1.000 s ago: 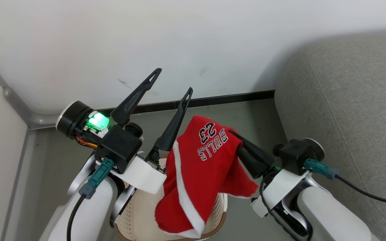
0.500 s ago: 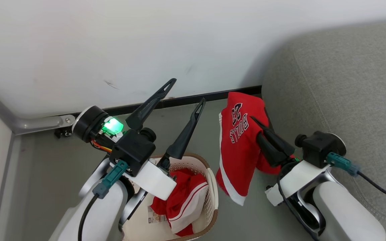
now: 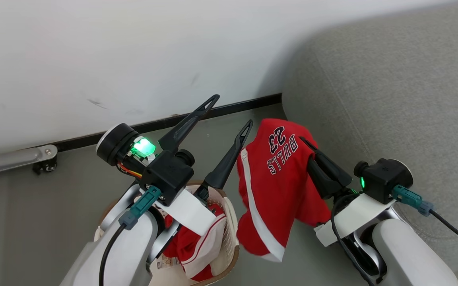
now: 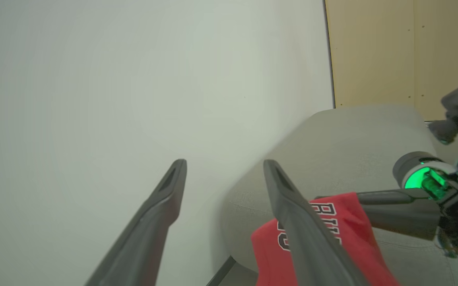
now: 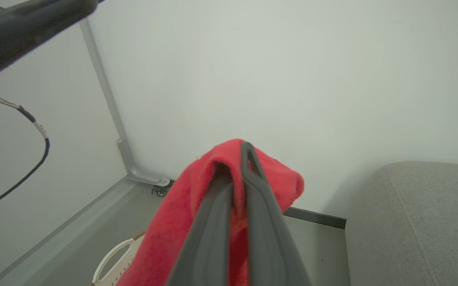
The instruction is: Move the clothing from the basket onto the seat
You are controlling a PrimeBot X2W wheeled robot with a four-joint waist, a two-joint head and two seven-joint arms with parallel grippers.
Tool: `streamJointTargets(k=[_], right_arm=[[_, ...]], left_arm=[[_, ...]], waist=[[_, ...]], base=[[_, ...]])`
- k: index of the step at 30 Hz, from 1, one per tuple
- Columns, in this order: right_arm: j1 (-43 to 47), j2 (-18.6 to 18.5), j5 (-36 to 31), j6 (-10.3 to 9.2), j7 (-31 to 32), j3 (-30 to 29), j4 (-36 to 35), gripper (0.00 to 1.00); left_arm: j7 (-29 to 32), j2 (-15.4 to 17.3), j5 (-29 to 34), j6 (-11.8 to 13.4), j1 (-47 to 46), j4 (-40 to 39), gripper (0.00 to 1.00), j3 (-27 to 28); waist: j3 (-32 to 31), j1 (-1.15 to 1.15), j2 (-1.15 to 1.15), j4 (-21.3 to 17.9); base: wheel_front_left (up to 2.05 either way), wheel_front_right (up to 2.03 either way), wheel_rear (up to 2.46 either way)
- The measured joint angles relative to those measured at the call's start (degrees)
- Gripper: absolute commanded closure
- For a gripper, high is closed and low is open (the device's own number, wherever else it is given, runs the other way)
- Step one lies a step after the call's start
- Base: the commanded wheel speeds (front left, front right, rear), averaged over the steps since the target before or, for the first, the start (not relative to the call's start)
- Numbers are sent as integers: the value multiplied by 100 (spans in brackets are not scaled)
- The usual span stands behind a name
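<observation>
My right gripper (image 3: 306, 143) is shut on a red garment (image 3: 274, 186) with a white stripe and lettering, which hangs above the floor between the basket and the seat. The right wrist view shows its closed fingers (image 5: 249, 174) wrapped in the red cloth (image 5: 173, 230). More red and white clothing (image 3: 197, 246) lies in the cream basket (image 3: 233, 234) at the bottom, under my left arm. My left gripper (image 3: 231, 111) stands open and empty above the basket, fingers spread. The grey seat (image 3: 392, 99) rises at the right; it also shows in the left wrist view (image 4: 352, 151).
A white wall (image 3: 133, 51) with a dark skirting strip (image 3: 229, 109) runs behind. A metal frame foot with a small caster (image 3: 42, 159) stands at the left. Grey floor (image 3: 54, 198) lies around the basket. A wooden panel (image 4: 404, 51) stands beyond the seat.
The right gripper has carried the red garment off the basket to the right, toward the seat. The camera has turned right, so the seat fills more of the view. The left gripper stays open.
</observation>
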Motion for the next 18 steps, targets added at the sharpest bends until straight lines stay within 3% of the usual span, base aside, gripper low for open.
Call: streamJointTargets(k=[18], right_arm=[[2, 127, -49, 0, 0, 12, -170, 100]], left_arm=[[0, 118, 3, -35, -140, 111, 0, 35]], waist=[[152, 0, 0, -921]], base=[[0, 0, 0]])
